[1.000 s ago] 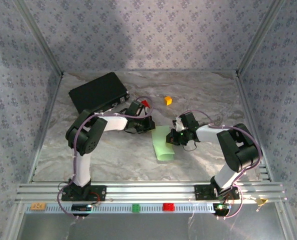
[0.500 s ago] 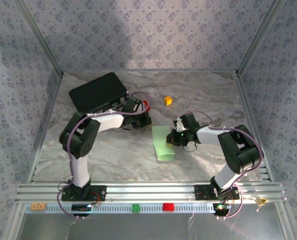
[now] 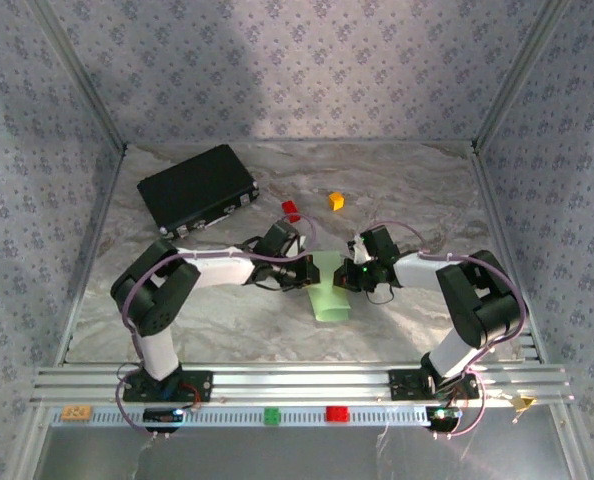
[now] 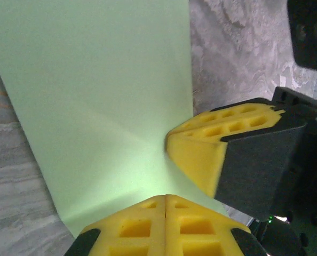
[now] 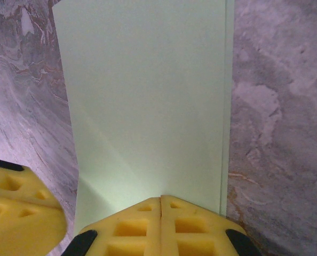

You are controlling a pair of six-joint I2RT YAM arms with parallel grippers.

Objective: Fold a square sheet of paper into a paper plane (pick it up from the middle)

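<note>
Patterned grey cloth walls (image 3: pixel 297 70) are seen around a marbled grey table (image 3: pixel 407 190), with an aluminium rail (image 3: pixel 297 380) along its near edge. Both arms are bent inward so that they meet near the table's middle: the left arm (image 3: pixel 157 290) from the left and the right arm (image 3: pixel 477 290) from the right. A black case (image 3: pixel 197 186) is seen lying flat at the back left, close behind the left arm.

The sheet (image 3: pixel 327 295) is found at the centre of the table, between the two grippers, as a narrow pale green strip lying flat. In the right wrist view a second layer is seen along its right edge (image 5: pixel 229 106).

The left gripper (image 3: pixel 305 272) is placed at the strip's left edge with its yellow fingers pressed together, the tips set over the paper (image 4: pixel 105 96). The right gripper (image 3: pixel 349 275) is placed at the right edge, its fingers likewise pressed together over the paper. Whether paper is pinched by either cannot be told. The two grippers are seen near each other.

A red block (image 3: pixel 290 210) and an orange block (image 3: pixel 335 200) are seen behind the grippers. A green block (image 3: pixel 272 415) and another red block (image 3: pixel 336 413) are set on the strip in front of the rail.
</note>
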